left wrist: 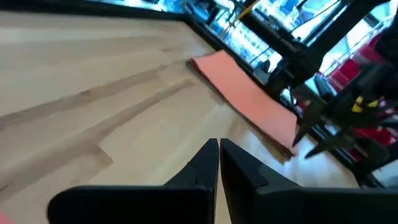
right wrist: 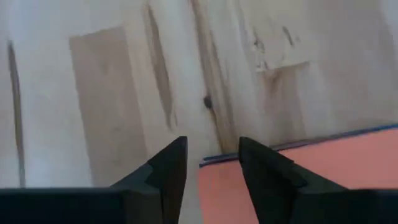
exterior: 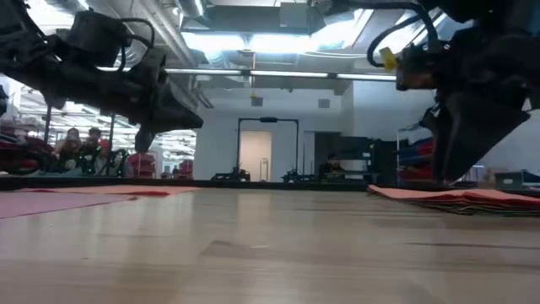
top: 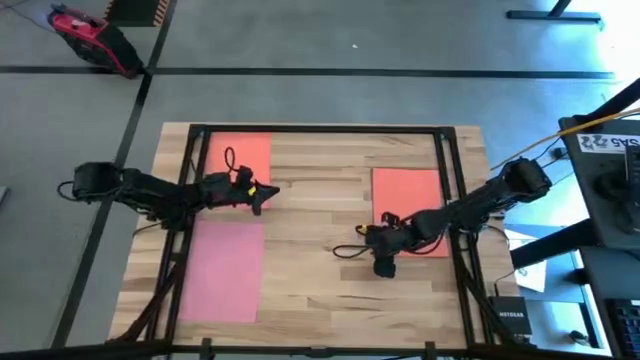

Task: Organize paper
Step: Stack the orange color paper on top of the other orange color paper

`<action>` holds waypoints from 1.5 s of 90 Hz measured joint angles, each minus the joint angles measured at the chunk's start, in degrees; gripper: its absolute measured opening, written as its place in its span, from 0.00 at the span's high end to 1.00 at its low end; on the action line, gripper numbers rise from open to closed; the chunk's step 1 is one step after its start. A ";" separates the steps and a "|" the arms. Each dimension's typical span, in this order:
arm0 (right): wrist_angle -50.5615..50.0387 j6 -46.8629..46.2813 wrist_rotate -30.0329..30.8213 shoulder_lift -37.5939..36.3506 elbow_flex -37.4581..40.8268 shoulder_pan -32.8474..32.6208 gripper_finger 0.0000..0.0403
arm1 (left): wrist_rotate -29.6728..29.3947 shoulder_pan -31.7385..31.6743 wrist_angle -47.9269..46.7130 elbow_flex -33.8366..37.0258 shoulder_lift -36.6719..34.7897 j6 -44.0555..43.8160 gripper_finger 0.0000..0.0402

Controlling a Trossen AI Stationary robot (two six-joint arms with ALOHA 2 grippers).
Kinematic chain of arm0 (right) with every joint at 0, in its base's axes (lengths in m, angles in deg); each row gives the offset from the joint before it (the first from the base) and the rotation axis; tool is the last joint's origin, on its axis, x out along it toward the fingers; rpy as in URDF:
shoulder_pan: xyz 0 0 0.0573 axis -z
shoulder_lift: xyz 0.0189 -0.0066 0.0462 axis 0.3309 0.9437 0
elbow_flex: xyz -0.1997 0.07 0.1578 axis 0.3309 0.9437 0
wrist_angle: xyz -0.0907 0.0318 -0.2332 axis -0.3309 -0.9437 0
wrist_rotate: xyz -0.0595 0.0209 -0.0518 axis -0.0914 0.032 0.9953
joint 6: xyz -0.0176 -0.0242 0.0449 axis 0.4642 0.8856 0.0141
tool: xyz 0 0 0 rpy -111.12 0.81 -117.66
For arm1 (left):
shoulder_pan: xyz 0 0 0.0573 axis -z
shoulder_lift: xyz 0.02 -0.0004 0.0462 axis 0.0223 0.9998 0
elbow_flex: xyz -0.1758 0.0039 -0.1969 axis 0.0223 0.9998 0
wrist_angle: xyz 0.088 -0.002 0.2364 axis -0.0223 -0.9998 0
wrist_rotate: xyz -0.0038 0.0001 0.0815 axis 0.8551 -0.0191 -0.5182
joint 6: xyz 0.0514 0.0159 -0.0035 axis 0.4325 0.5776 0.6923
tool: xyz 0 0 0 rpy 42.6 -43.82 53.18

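- Right gripper: seen closest in its own wrist view. The two dark fingers stand apart with a clear gap and nothing between them. They hang over the near left corner of the stack, above bare wood.
- Stack: orange sheet on top, with a blue edge showing just beneath it in the right wrist view. In the high view the stack lies on the right half of the table, close to the right frame rail. The low view shows it as several layers, slightly fanned.
- Right gripper, high view: at the stack's near left corner, arm reaching in from the right edge.
- Left gripper: fingers pressed together, holding nothing. In the high view it hangs over bare wood in the left centre of the table, between the two left-hand sheets and just to their right.
- Orange sheet: flat at the far left of the table, partly under the left arm.
- Pink sheet: flat at the near left, just below the left arm, apart from the orange sheet.
- Low view: both grippers are raised off the tabletop, neither touching paper.
- Background, low view: people seated far off in the room.
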 joint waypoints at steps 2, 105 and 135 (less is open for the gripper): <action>-0.85 -0.01 0.24 0.00 -0.40 -0.38 0.66 | 0.21 0.05 0.00 0.00 0.00 0.13 1.00; -0.67 1.49 1.64 3.65 0.52 -4.31 0.66 | 0.62 0.11 -1.23 0.00 0.00 0.86 1.00; -1.38 0.58 1.45 5.17 0.50 -4.30 0.87 | 0.62 0.11 -1.39 -0.02 0.00 0.85 1.00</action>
